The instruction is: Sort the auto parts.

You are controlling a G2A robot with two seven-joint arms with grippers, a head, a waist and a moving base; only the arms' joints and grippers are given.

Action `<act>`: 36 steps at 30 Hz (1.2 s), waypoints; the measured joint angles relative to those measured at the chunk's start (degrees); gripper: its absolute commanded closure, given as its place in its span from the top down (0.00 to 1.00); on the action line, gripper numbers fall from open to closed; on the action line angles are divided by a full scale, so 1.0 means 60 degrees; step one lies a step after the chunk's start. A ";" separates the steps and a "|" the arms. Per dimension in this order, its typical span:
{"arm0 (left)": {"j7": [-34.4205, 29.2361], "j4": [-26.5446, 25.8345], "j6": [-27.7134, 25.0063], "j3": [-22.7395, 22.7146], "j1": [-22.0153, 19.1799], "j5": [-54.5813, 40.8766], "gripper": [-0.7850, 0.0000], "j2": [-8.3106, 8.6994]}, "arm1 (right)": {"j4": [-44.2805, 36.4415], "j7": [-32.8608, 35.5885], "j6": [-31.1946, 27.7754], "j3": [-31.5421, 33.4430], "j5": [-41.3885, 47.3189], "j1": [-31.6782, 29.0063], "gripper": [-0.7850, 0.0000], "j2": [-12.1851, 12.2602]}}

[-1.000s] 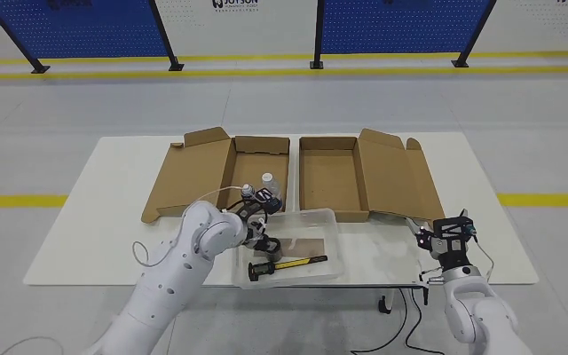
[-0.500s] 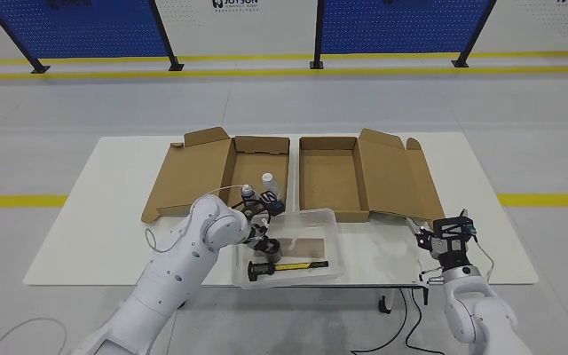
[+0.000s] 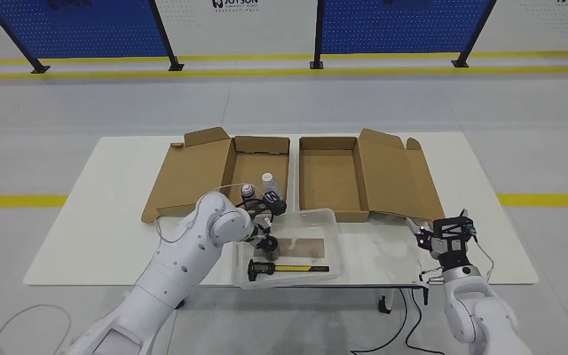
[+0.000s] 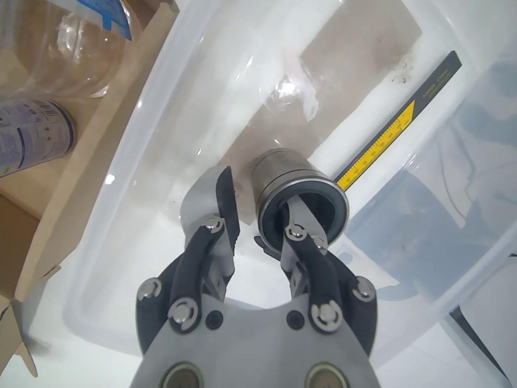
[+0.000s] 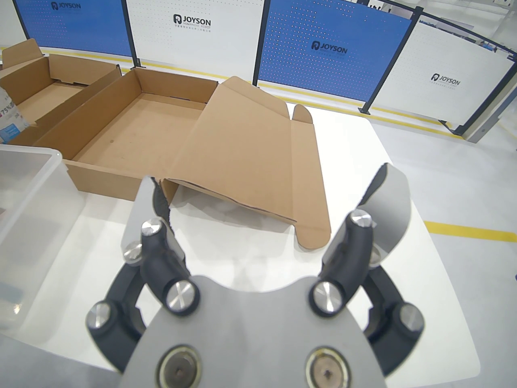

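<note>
yellow numbered scale on caliper (image 4: 404, 123), blue-labelled clear bottle (image 4: 68, 38), print-covered bottle (image 4: 32, 135)

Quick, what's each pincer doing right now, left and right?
Left pincer: open, straddling the wall of the metal bearing, not clamped.
Right pincer: open, holding nothing.

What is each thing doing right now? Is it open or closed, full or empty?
Left tool: open, straddling the metal ring's wall.
Right tool: open, empty.
Left box: open, two bottles inside.
Right box: open, empty.
Clear bin: lidless, holding the metal ring and a caliper.
</note>
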 measured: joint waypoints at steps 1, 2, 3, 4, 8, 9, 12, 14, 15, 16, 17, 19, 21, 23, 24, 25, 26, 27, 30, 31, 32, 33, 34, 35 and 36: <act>0.0027 0.0019 0.0000 0.0018 -0.0011 -0.0008 0.00 -0.0002 | 0.0000 0.0000 0.0000 0.0000 0.0000 0.0000 1.00 0.0000; 0.0062 0.0042 0.0001 0.0040 -0.0021 -0.0017 0.00 -0.0005 | 0.0000 0.0000 0.0000 0.0000 0.0000 0.0000 1.00 0.0000; 0.0085 0.0054 0.0008 0.0057 -0.0025 -0.0019 0.00 -0.0007 | 0.0000 0.0000 0.0000 0.0000 0.0000 0.0000 1.00 0.0000; 0.0103 0.0063 0.0014 0.0075 -0.0027 -0.0025 0.00 -0.0009 | 0.0000 0.0000 0.0000 0.0000 0.0000 0.0000 1.00 0.0000; 0.0166 0.0015 0.0026 0.0163 -0.0027 0.0001 0.00 -0.0012 | 0.0000 0.0000 0.0000 0.0000 0.0000 0.0000 1.00 0.0000; 0.0184 -0.0014 0.0036 0.0172 -0.0023 0.0016 0.00 -0.0009 | 0.0000 0.0000 0.0000 0.0000 0.0000 0.0000 1.00 0.0000; 0.0289 -0.0145 0.0093 0.0155 -0.0004 0.0109 0.00 0.0012 | 0.0000 0.0000 0.0000 0.0000 0.0000 0.0000 1.00 0.0000; 0.0381 -0.0266 0.0129 0.0103 0.0035 0.0142 0.00 0.0037 | 0.0000 0.0000 0.0000 0.0000 0.0000 0.0000 1.00 0.0000; 0.0401 -0.0324 0.0137 0.0079 0.0056 0.0153 0.00 0.0050 | 0.0000 0.0000 0.0000 0.0000 0.0000 0.0000 1.00 0.0000; 0.0411 -0.0387 0.0142 0.0056 0.0079 0.0165 0.00 0.0063 | 0.0000 0.0000 0.0000 0.0000 0.0000 0.0000 1.00 0.0000; 0.0428 -0.0476 0.0152 0.0021 0.0114 0.0182 0.00 0.0082 | 0.0000 0.0000 0.0000 0.0000 0.0000 0.0000 1.00 0.0000; 0.0457 -0.0628 0.0169 -0.0036 0.0171 0.0217 0.00 0.0112 | 0.0000 0.0000 0.0000 0.0000 0.0000 0.0000 1.00 0.0000; 0.0481 -0.0834 0.0190 -0.0110 0.0252 0.0229 0.00 0.0148 | 0.0000 0.0000 0.0000 0.0000 0.0000 0.0000 1.00 0.0000; 0.0503 -0.1068 0.0212 -0.0194 0.0353 0.0216 0.00 0.0186 | 0.0000 0.0000 0.0000 0.0000 0.0000 0.0000 1.00 0.0000; 0.0506 -0.1170 0.0221 -0.0230 0.0398 0.0214 0.00 0.0204 | 0.0000 0.0000 0.0000 0.0000 0.0000 0.0000 1.00 0.0000; 0.0519 -0.1275 0.0231 -0.0268 0.0444 0.0215 0.00 0.0221 | 0.0000 0.0000 0.0000 0.0000 0.0000 0.0000 1.00 0.0000; 0.0543 -0.1413 0.0247 -0.0316 0.0509 0.0217 0.00 0.0244 | 0.0000 0.0000 0.0000 0.0000 0.0000 0.0000 1.00 0.0000; 0.0547 -0.1513 0.0261 -0.0350 0.0559 0.0218 0.00 0.0261 | 0.0000 0.0000 0.0000 0.0000 0.0000 0.0000 1.00 0.0000; 0.0579 -0.1852 0.0309 -0.0476 0.0720 0.0228 0.00 0.0318 | 0.0000 0.0000 0.0000 0.0000 0.0000 0.0000 1.00 0.0000; 0.0612 -0.1965 0.0329 -0.0520 0.0778 0.0218 0.00 0.0335 | 0.0000 0.0000 0.0000 0.0000 0.0000 0.0000 1.00 0.0000; 0.0672 -0.2123 0.0373 -0.0593 0.0866 0.0153 0.00 0.0357 | 0.0000 0.0000 0.0000 0.0000 0.0000 0.0000 1.00 0.0000; 0.0730 -0.2251 0.0426 -0.0664 0.0941 0.0076 0.00 0.0374 | 0.0000 0.0000 0.0000 0.0000 0.0000 0.0000 1.00 0.0000; 0.0790 -0.2390 0.0494 -0.0745 0.1023 0.0015 0.00 0.0393 | 0.0000 0.0000 0.0000 0.0000 0.0000 0.0000 1.00 0.0000; 0.0853 -0.2593 0.0589 -0.0852 0.1151 -0.0029 0.00 0.0424 | 0.0000 0.0000 0.0000 0.0000 0.0000 0.0000 1.00 0.0000; 0.0877 -0.2755 0.0651 -0.0920 0.1260 -0.0031 0.00 0.0449 | 0.0000 0.0000 0.0000 0.0000 0.0000 0.0000 1.00 0.0000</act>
